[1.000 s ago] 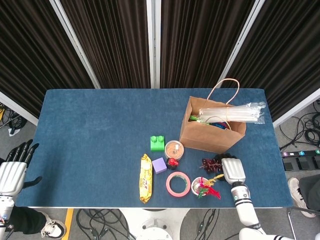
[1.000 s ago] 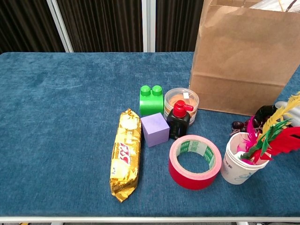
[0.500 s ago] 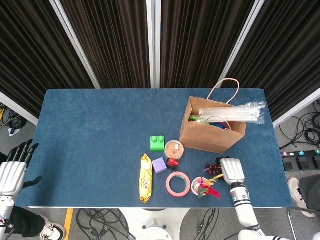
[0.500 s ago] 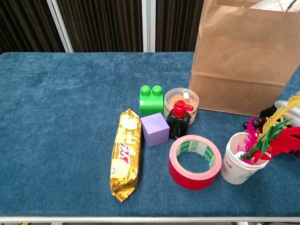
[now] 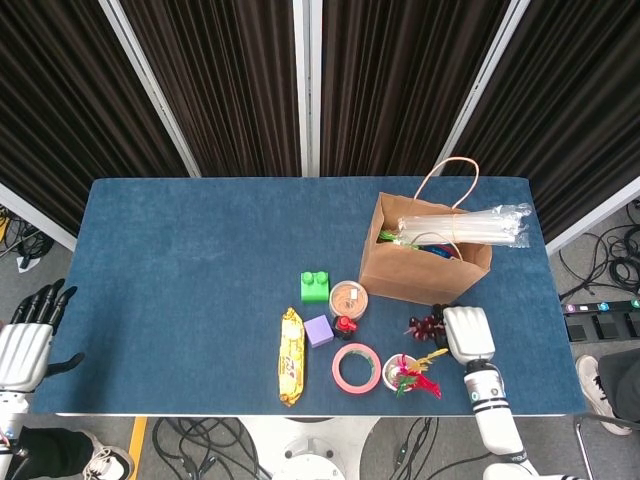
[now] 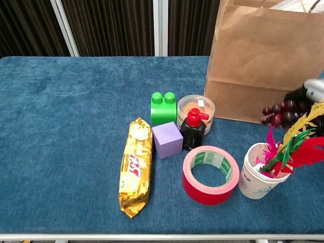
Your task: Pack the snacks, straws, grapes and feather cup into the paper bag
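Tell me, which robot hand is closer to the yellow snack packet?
The right hand is closer. It sits past the red tape from the snack packet, holding the grapes. The left hand is off the table's far left edge.

Dark purple grapes (image 6: 281,112), brown bag (image 6: 263,61)

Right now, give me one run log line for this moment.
right hand: holds grapes, lifted beside paper bag | left hand: open, off table | feather cup, snack: on table

Right robot hand (image 6: 315,87) holds grapes (image 6: 280,112) beside paper bag (image 6: 263,61).
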`<action>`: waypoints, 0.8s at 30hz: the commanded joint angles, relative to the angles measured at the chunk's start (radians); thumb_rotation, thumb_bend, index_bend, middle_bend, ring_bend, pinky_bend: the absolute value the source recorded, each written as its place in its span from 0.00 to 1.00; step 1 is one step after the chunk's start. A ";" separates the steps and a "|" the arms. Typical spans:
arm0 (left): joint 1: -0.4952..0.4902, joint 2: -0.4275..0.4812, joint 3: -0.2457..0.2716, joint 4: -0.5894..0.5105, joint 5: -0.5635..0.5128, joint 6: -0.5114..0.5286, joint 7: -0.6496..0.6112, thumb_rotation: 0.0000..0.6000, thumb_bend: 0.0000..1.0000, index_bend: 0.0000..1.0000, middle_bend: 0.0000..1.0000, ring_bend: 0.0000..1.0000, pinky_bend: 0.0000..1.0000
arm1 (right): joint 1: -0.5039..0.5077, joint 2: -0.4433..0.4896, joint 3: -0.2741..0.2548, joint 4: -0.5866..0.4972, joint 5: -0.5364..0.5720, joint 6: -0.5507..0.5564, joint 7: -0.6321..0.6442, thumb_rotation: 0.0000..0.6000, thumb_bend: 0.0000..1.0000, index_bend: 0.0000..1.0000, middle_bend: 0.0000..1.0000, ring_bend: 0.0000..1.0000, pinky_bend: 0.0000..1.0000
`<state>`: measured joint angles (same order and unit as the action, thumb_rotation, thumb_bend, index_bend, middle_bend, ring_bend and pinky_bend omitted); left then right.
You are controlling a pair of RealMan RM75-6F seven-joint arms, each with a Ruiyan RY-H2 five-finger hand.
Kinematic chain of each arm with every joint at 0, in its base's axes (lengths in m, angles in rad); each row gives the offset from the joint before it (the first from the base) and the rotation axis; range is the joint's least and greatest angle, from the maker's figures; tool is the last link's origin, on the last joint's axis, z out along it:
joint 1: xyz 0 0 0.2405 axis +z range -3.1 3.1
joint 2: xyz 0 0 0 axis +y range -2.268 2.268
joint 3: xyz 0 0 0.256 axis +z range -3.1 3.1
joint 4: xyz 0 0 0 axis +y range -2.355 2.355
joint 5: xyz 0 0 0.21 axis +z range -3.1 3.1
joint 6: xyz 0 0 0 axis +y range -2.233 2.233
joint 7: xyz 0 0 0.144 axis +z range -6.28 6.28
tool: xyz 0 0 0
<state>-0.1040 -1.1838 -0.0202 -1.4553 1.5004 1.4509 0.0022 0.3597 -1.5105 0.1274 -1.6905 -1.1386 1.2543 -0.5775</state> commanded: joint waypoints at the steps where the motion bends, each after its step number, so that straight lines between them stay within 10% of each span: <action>1: -0.001 -0.001 0.001 -0.001 0.001 -0.001 0.001 1.00 0.07 0.10 0.09 0.00 0.14 | 0.029 0.097 0.058 -0.187 0.002 0.056 -0.122 1.00 0.42 0.68 0.58 0.51 0.69; 11: -0.006 0.000 -0.002 -0.018 0.005 -0.002 0.017 1.00 0.09 0.10 0.09 0.00 0.14 | 0.140 0.164 0.182 -0.475 0.020 0.118 -0.350 1.00 0.42 0.68 0.58 0.51 0.69; 24: -0.010 0.010 0.000 -0.032 0.005 -0.007 0.026 1.00 0.09 0.10 0.09 0.00 0.14 | 0.376 0.075 0.330 -0.586 0.168 0.185 -0.615 1.00 0.42 0.69 0.59 0.52 0.70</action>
<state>-0.1135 -1.1739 -0.0206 -1.4875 1.5056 1.4434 0.0277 0.6992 -1.4140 0.4277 -2.2742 -0.9847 1.4141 -1.1557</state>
